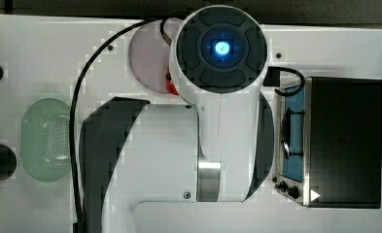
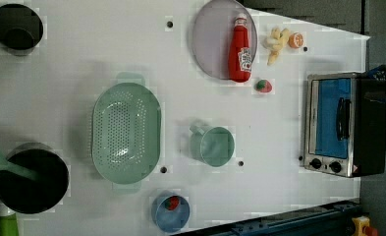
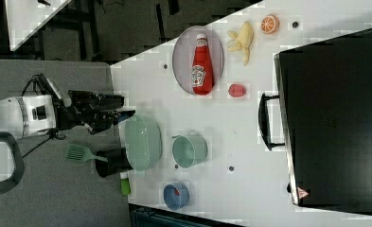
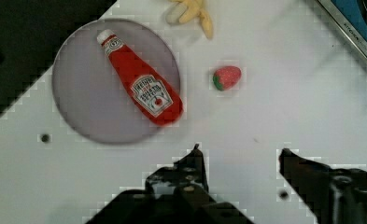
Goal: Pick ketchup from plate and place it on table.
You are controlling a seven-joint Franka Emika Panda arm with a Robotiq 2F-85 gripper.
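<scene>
Waiting at the start, by the look of it: ketchup [image 2: 241,48] lies on its side on the plate [image 2: 211,39], untouched, base overhanging the plate rim. Gripper [image 4: 241,156] hangs above bare table [image 2: 82,69] near the plate, jaws apart approx. halfway-plus, nothing between them. So nothing done yet; reach, grasp, lift, set-down on table all left.

Count, taking the plate as landmark: 1 ketchup on it; 1 strawberry [image 2: 263,86] just beside it; 1 peeled banana [image 2: 275,42] and 1 orange half [image 2: 295,40] near it; 1 toaster oven [image 2: 345,123], 1 green basket [image 2: 126,132], 1 green mug [image 2: 212,145], 1 blue bowl [image 2: 171,212], 2 dark pots well apart from it.
</scene>
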